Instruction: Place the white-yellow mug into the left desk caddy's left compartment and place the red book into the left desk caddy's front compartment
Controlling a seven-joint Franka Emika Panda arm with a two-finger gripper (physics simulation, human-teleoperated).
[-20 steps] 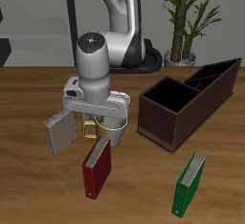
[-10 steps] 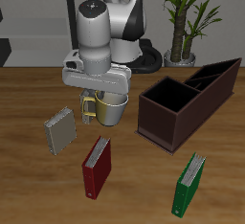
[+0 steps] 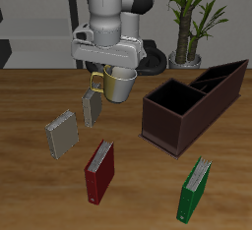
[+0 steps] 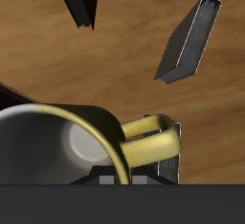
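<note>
I count one white-yellow mug (image 3: 120, 85), clamped at its rim in my gripper (image 3: 115, 73) and hanging clear above the table (image 3: 30, 185), beside the near end of the one left desk caddy (image 3: 192, 104), whose three sections are one large square one and two narrow ones. There are four books on the table: one red book (image 3: 98, 170) standing near the front edge, one green book (image 3: 195, 189) standing toward the front corner below the caddy, and two grey books (image 3: 61, 133) (image 3: 93, 106) farther back under and beside the lifted mug.
</note>
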